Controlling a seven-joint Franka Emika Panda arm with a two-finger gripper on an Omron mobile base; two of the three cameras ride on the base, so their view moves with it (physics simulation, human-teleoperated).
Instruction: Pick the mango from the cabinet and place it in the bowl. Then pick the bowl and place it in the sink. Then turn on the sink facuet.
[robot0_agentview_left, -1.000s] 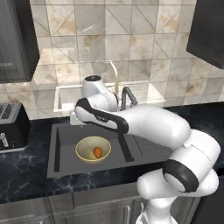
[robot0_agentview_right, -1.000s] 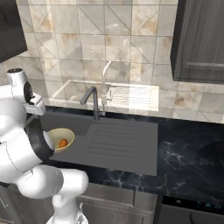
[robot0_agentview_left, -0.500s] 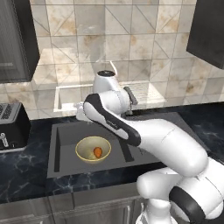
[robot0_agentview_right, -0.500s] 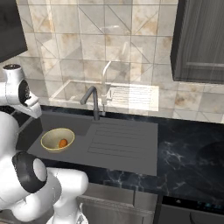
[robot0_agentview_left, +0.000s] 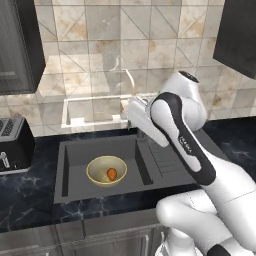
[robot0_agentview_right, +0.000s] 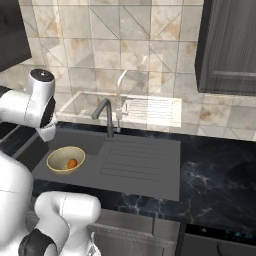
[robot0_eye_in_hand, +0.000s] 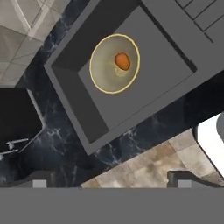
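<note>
Swinging up and across since the earlier frames, the arm has lifted away from the basin, and the gripper (robot0_eye_in_hand: 112, 183) now looks down from well above with its jaws spread wide and nothing between them. Far below it sits the bowl (robot0_agentview_left: 106, 170), resting on the floor of the sink (robot0_agentview_left: 75, 160) with the mango (robot0_agentview_left: 112, 173) lying inside — so two of the three steps look done, judging from how things lie.

What remains is the sink facuet (robot0_agentview_right: 106, 116), standing at the back edge of the basin, off to one side of the hand rather than under it. It appears to be rigid metal fixed to the counter; it should not flex or shift, but its slim, smooth surfaces will likely offer little friction. The small side lever is the part to work, though it is too small in these views to make out clearly. A light push or a shallow pinch at the lever's free end would probably turn it with the least force — gripping the tall stem or the bent spout would achieve nothing. Approaching from above risks clipping the spout first.
</note>
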